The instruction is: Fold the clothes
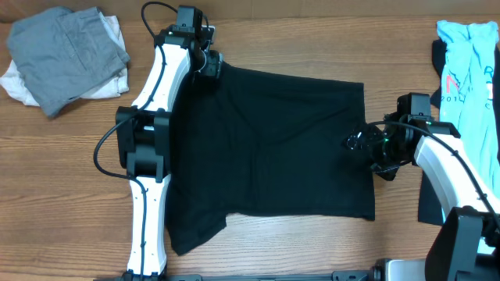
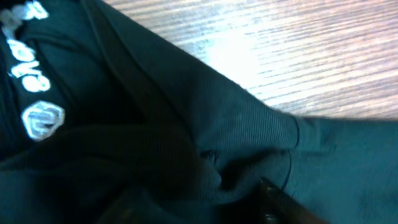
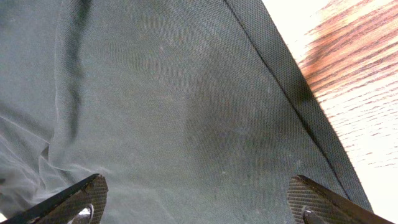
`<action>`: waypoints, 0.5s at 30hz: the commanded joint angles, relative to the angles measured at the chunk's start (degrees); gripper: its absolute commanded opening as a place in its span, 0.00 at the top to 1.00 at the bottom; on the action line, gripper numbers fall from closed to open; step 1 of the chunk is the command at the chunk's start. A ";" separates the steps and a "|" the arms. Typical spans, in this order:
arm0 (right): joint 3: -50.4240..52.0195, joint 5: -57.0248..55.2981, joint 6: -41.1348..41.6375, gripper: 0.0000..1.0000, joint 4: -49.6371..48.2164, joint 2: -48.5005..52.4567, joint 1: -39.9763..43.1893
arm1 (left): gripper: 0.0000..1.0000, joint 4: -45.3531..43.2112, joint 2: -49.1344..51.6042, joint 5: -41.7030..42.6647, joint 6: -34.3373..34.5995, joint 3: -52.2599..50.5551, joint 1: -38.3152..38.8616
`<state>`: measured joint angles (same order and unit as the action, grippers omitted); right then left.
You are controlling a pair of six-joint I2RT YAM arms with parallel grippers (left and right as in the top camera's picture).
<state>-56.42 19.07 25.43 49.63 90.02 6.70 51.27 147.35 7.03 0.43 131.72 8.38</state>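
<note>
Black T-shirt (image 1: 281, 148) carries blurred, unreadable white lettering (image 2: 28, 68).

The T-shirt (image 1: 273, 148) between the two grippers is looking plain black all over, no pattern on the outside. Right by the left gripper (image 1: 209, 64) some white print (image 2: 40, 118) is showing on the fabric. Under the right gripper (image 1: 358, 144) the cloth is reading more charcoal with a fine knit texture, and its fingertips (image 3: 69, 200) are looking dark and speckled. The left arm (image 1: 160, 86) is showing white shells with black joints. The table (image 1: 312, 39) is showing warm brown wood grain. Way out past the left gripper, a grey piece (image 1: 66, 43) and a white one (image 1: 16, 84) are showing. Beyond the right gripper, a light-blue shirt (image 1: 469, 55) is showing red print.
</note>
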 commanded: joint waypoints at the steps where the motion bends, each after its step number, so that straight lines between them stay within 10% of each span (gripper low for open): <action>1: -1.40 0.04 -0.42 0.03 -0.22 0.11 -0.26 | 0.60 1.29 0.07 0.42 -0.96 1.20 0.00; 10: -1.40 -0.11 -0.42 0.03 -0.50 0.11 -0.26 | 0.79 1.53 -0.13 0.72 -0.98 6.62 0.02; 15: -1.40 -0.11 -0.42 0.03 -0.87 0.11 -0.26 | 0.72 2.95 -0.13 1.40 -0.17 13.42 0.11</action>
<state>-56.42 19.07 25.45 49.17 90.02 6.70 53.69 147.37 7.31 -0.03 140.18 8.40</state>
